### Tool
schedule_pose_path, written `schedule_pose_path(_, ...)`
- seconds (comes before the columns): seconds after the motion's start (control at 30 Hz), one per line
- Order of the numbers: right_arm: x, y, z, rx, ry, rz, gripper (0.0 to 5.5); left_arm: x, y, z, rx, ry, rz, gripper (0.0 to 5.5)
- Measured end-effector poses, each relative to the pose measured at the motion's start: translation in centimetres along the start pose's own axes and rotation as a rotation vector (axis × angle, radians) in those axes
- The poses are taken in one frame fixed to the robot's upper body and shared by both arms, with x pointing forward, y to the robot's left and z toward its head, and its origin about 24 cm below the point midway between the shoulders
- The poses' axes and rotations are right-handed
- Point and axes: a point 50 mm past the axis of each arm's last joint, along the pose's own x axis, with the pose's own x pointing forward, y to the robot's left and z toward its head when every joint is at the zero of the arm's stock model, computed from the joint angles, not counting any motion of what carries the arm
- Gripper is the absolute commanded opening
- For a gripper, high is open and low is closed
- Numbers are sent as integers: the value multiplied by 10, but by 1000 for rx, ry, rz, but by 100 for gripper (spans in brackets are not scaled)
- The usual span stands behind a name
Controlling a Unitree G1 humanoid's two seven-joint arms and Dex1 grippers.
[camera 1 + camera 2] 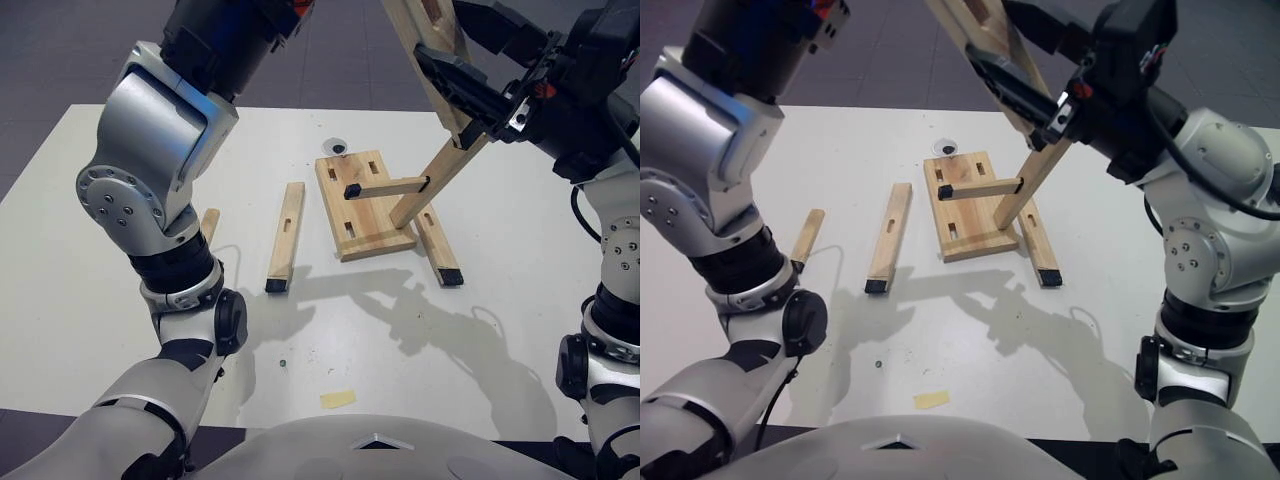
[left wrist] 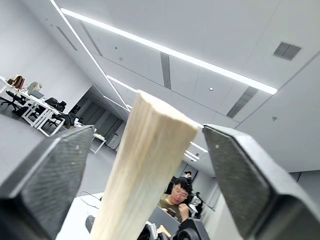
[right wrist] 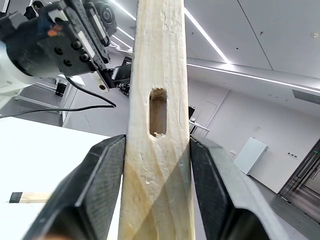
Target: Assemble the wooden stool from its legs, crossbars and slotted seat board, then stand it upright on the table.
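My right gripper (image 1: 465,80) (image 3: 157,141) is shut on a slotted wooden leg (image 3: 160,60) (image 1: 430,40), held high over the table's far right. From below the gripper a second leg (image 1: 440,180) slants down onto the slotted seat board (image 1: 372,232), which lies flat on the table. A short black-tipped bar (image 1: 385,187) sticks out of that leg. In the left wrist view, my left gripper (image 2: 147,131) stands open around the end of a wooden leg (image 2: 145,170), with a gap on each side. A loose leg (image 1: 286,235), a short crossbar (image 1: 210,224) and another leg (image 1: 440,252) lie on the table.
The white table (image 1: 420,350) has bare room in front of the board. A yellow scrap (image 1: 338,399) lies near its front edge and a small dark round item (image 1: 338,147) sits behind the board. My raised left arm (image 1: 160,130) blocks the table's left side.
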Motion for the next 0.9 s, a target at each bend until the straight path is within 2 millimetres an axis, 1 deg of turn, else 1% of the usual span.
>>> schedule_pose_path(0.07, 0, 1, -3, -2, 9, -1, 202, -1, 1, 1, 2, 14, 3, 301)
schedule_pose_path(0.23, 1, 3, -4, -6, 3, 0, 202, -1, 1, -5, -2, 55, 6, 206)
schedule_pose_path(0.37, 1, 3, -5, -27, -1, -8, 202, -3, 5, -4, 21, 64, 45, 157)
schedule_pose_path(0.6, 3, 4, -6, -70, 8, -15, 202, -9, 14, -2, 42, 53, 109, 120)
schedule_pose_path(0.77, 8, 5, -17, -110, 65, -24, 202, -12, 26, 0, 125, 91, 181, 106)
schedule_pose_path(0.8, 9, 5, -20, -117, 81, -25, 217, -12, 28, -3, 141, 99, 192, 106)
schedule_pose_path(0.83, 9, 5, -23, -118, 94, -25, 243, -13, 30, -5, 146, 101, 203, 106)
schedule_pose_path(0.9, 10, 6, -31, -140, 130, -19, 268, -16, 39, -21, 165, 102, 255, 105)
